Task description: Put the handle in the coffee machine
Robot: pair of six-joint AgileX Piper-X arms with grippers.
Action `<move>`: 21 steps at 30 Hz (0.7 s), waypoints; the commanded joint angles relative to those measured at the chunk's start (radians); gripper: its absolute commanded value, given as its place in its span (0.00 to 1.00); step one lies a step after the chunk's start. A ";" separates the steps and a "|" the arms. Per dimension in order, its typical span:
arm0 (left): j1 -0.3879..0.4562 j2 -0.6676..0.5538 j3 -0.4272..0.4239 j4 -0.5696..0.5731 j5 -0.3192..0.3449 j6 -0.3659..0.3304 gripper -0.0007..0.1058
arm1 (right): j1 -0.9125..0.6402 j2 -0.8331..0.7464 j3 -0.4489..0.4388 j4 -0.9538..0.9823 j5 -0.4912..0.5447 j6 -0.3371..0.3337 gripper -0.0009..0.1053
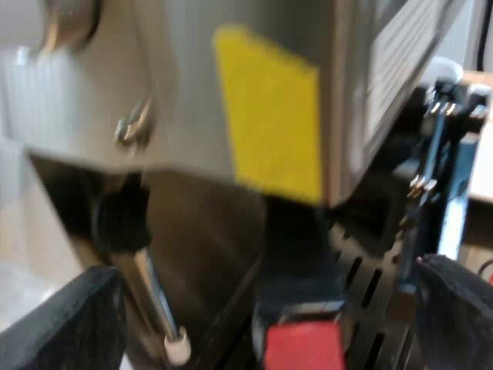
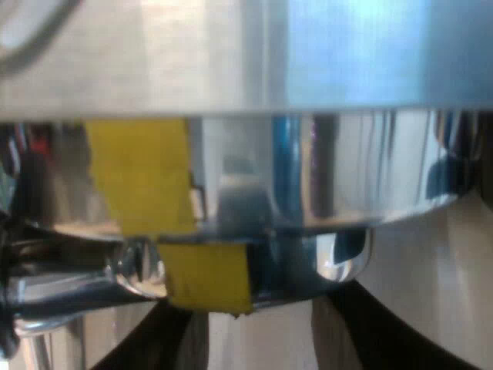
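Left wrist view: my left gripper wide open, fingers either side of handle, its red end untouched. Handle sits at coffee machine front, near steam wand. My right gripper spread, empty, close under machine. Insertion looks about done; next, retreat straight without nudging handle.

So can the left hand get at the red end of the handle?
Probably yes. The left hand is open, its fingers either side of the red end at the machine's front, and nothing seems to block the gap.
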 commanded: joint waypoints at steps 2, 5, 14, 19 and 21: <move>0.007 -0.043 -0.008 -0.014 0.032 -0.032 0.74 | -0.006 -0.023 -0.014 -0.085 -0.012 -0.006 0.34; 0.034 -0.061 -0.008 -0.014 0.037 -0.079 0.72 | -0.006 -0.023 -0.014 -0.085 -0.012 -0.006 0.34; 0.123 -0.071 -0.008 -0.018 0.056 -0.123 0.05 | -0.006 -0.023 -0.014 -0.085 -0.012 -0.006 0.34; 0.130 -0.060 -0.008 -0.018 -0.054 -0.119 0.01 | -0.006 -0.023 -0.014 -0.085 -0.012 -0.006 0.34; 0.130 -0.047 -0.008 -0.023 -0.054 -0.119 0.01 | -0.006 -0.023 -0.014 -0.085 -0.012 -0.006 0.34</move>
